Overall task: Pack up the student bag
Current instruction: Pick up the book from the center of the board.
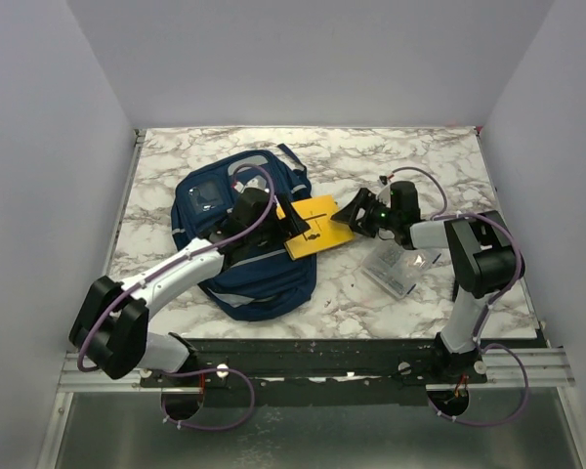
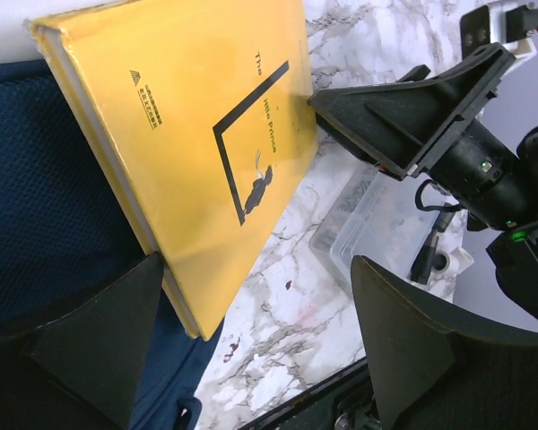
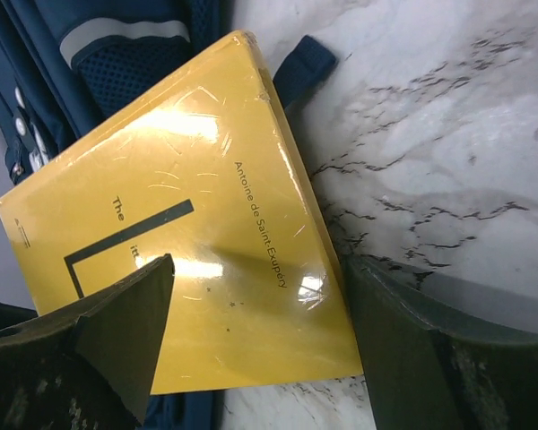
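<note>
Left gripper (image 2: 255,269): jaws wide apart, holding nothing, sitting over the bag at the book's 9 o'clock edge. Right gripper (image 3: 258,269): also spread, nothing clamped, over the book's 3 o'clock end; can't tell if the tips touch it.

Yellow book (image 1: 313,227) lies tilted, half on the bag, half on the table.

Student bag (image 1: 244,278) lies flat at 9 o'clock of table centre, front side up. Can't see an open zip from here.

My read is that it's early in the packing and the book isn't in yet. The next move needs one arm to hold the bag mouth open while the other grips the book by an edge and slides it toward 9.

Clear plastic box (image 1: 391,266) sits at the book's 4 o'clock, just beside the right arm.

Marble-look table (image 1: 371,156), plain pale walls (image 1: 303,59) on three sides.
</note>
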Tool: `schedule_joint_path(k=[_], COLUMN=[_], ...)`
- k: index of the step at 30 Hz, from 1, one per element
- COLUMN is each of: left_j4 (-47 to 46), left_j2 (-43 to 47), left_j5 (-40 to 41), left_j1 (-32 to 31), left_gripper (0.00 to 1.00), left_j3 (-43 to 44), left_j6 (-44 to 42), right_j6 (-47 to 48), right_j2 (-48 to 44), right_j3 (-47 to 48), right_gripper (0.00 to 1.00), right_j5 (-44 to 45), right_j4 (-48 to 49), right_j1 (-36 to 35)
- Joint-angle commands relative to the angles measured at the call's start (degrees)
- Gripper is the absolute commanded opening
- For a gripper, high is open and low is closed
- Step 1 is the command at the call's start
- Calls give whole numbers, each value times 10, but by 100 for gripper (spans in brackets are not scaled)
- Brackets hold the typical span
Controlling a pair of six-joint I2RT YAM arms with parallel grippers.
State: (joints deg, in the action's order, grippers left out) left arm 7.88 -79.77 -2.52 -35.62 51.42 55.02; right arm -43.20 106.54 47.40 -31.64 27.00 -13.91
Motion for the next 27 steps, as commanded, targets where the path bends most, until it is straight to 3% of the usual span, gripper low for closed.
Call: schedule_joint_path(k=[1, 14, 19, 24, 27], left_j4=[-21, 35, -26, -55, -96], left_j2=[55, 115, 86, 12, -9], left_j5=[45, 103, 5, -35, -63], left_j1=[6, 23, 42, 43, 43], left_gripper=[87, 96, 88, 82, 67], left_j3=[-32, -56, -63, -39, -39], left_j6=[-36, -46, -52, -35, -23], right_j6=[6, 10, 4, 1, 0], right_j2=[20, 17, 14, 13, 11], right_j3=[-9, -14, -17, -20, -24], right_gripper=[80, 81, 81, 81, 81], right_j5=[-59, -63, -65, -76, -76], right_j4=[-23, -22, -12, -3, 1], right_j1=[-26, -25, -26, -26, -26])
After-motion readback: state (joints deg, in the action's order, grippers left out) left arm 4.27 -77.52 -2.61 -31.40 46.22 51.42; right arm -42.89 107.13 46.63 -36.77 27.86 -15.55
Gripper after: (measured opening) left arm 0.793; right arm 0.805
